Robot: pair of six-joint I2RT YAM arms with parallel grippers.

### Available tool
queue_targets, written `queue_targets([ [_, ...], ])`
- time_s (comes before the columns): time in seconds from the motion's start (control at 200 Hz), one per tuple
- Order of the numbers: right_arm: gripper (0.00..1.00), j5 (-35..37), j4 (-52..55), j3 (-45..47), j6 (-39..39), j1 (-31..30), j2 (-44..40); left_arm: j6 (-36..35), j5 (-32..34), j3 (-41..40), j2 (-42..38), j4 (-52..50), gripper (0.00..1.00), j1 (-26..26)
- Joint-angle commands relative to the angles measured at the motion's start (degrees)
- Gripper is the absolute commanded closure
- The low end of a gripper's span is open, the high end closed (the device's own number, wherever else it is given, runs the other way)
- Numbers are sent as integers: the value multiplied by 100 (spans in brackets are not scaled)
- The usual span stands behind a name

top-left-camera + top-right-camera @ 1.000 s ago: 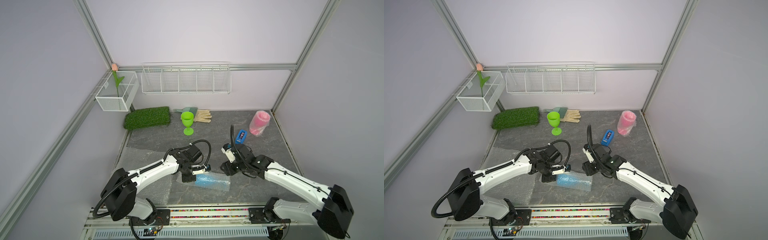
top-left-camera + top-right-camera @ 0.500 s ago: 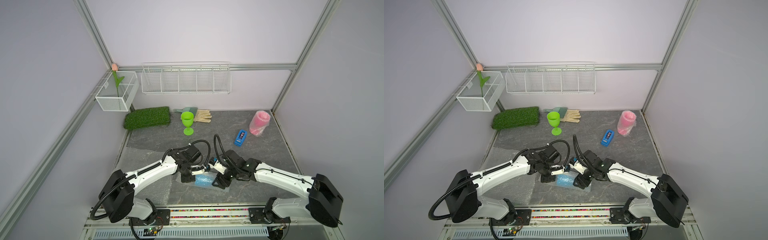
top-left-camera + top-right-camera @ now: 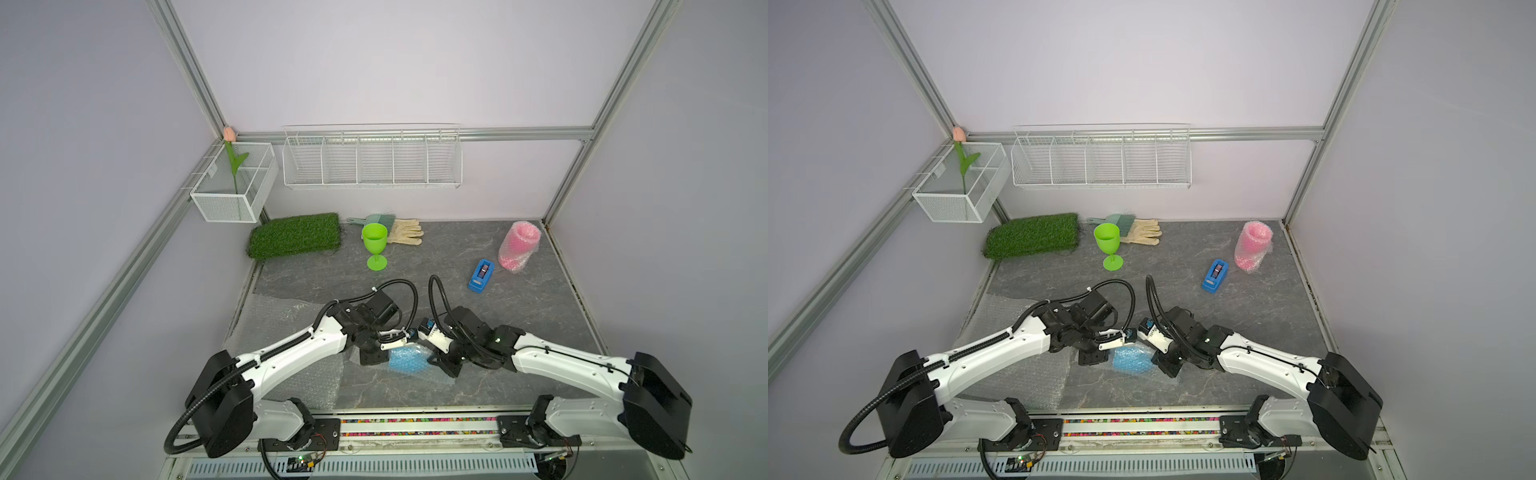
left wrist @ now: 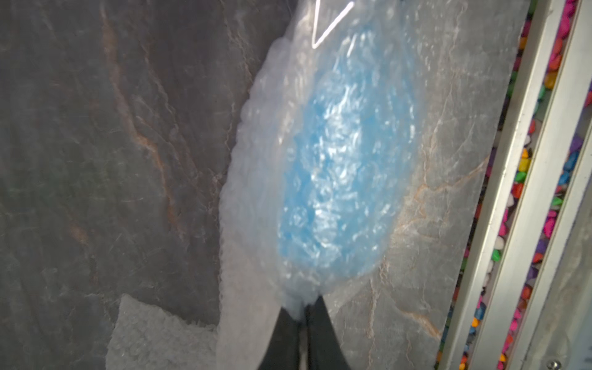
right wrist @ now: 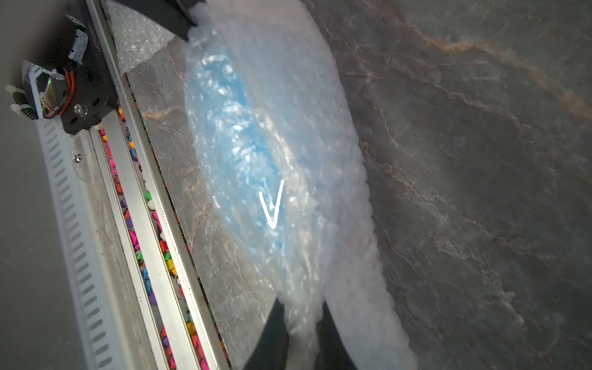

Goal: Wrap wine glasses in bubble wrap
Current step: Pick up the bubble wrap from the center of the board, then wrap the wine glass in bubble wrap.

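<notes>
Left wrist, left hand point(image 4: 304, 309) pinching bubble wrap point(image 4: 250, 192) over blue goblet point(image 4: 339, 166), right wrist, right hand point(image 5: 301, 307) likewise (hidden from top views).

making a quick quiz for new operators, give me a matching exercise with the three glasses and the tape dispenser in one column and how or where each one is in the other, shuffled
Things
1. green glass
2. pink glass
3. blue glass
4. tape dispenser

Place or state
a. lying in bubble wrap at the front
b. blue, unwrapped
c. bare, standing on its foot
d. wrapped, far right

Pairs: 1-c, 2-d, 3-a, 4-b
</notes>
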State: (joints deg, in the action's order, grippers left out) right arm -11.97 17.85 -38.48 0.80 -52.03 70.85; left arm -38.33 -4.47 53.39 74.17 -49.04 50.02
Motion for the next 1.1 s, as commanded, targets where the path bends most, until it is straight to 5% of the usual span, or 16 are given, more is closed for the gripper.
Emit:
queue_targets([
  [0.0, 93, 250, -389, 306, 221, 12, -523, 220, 343, -185, -725, 434, 64, -10],
  [0.17, 93, 247, -945, 709, 314, 297, -1477, 543, 561, -647, -2333, 1320, 31, -30],
  [0.33, 93, 90, -1214, 968, 587, 571, -2459, 611, 468, -932, -3759, 1700, 16, -58],
  [0.55, 93, -574, -1063, 1037, 1290, 709, -3452, 549, 461, -772, -4580, 1279, 8, -68],
  [0.74, 93, -1451, -814, 814, 1612, 710, -3400, 399, 166, -558, -4946, 1027, 0, -63],
  [1.03, 93, -2304, -585, 545, 1968, 703, -3141, 292, -610, -146, -4835, 86, 0, -66],
  [1.095, 93, -2309, -496, 486, 2010, 698, -3136, 266, -733, -80, -4779, -79, 6, -65],
])
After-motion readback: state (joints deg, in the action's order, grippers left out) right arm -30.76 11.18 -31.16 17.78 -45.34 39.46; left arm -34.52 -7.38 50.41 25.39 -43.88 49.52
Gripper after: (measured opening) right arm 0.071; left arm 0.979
